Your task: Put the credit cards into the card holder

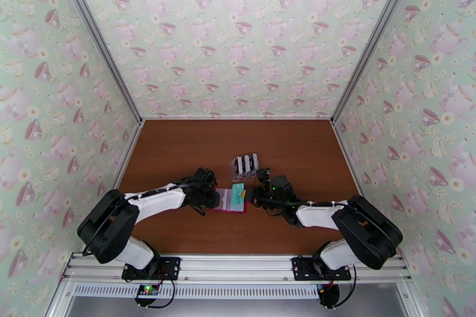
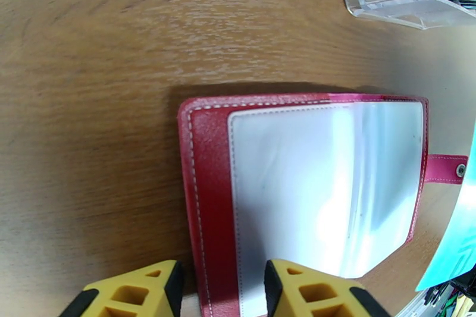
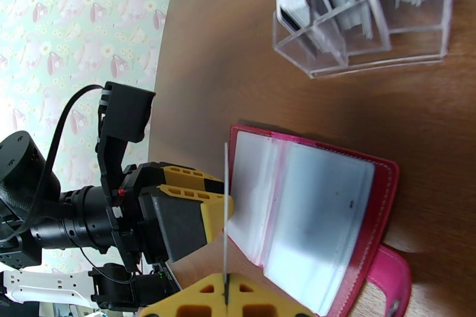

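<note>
Plainly — stitched red wallet (image 2: 208,193), thin teal card (image 2: 458,241).

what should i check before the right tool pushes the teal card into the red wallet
1. Right tool shut on the thin teal plastic card: ok.
2. Red leather-like folding wallet lying open, pale inner pockets up: ok.
3. Left tool steadying the wallet: cannot tell; its jaws stand apart at the wallet's edge.
4. Card lined up with a pocket mouth: cannot tell; it shows edge-on.
5. Clear plastic slotted stand apart from the wallet: ok.
</note>
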You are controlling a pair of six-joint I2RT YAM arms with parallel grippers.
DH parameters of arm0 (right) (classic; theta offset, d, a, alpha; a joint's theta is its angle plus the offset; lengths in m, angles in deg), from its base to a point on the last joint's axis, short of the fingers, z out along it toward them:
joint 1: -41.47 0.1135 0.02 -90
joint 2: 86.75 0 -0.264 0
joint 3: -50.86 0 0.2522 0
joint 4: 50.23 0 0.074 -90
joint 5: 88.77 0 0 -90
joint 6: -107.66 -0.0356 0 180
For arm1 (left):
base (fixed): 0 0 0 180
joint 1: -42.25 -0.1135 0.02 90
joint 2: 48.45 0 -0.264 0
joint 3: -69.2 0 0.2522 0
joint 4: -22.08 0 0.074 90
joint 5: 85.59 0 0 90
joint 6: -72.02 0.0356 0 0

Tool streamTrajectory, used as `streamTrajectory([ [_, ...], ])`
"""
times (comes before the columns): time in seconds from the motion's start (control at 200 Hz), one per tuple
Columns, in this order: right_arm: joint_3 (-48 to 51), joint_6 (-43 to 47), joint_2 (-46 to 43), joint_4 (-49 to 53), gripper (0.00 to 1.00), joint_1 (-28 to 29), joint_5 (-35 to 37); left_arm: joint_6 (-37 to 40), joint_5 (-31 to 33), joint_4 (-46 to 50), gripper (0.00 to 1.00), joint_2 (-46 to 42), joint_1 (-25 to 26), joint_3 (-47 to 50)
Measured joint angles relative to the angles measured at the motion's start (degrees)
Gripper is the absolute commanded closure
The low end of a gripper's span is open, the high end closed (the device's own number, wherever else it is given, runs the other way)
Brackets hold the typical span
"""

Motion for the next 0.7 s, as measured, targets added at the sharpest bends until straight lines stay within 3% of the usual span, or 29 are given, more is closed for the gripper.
streamTrajectory([
  [0.701, 0.00, -2.95, 9.94, -8.70, 1.00, 1.51, 0.02, -4.50, 1.09, -5.62, 0.60, -2.32, 1.01, 4.07],
])
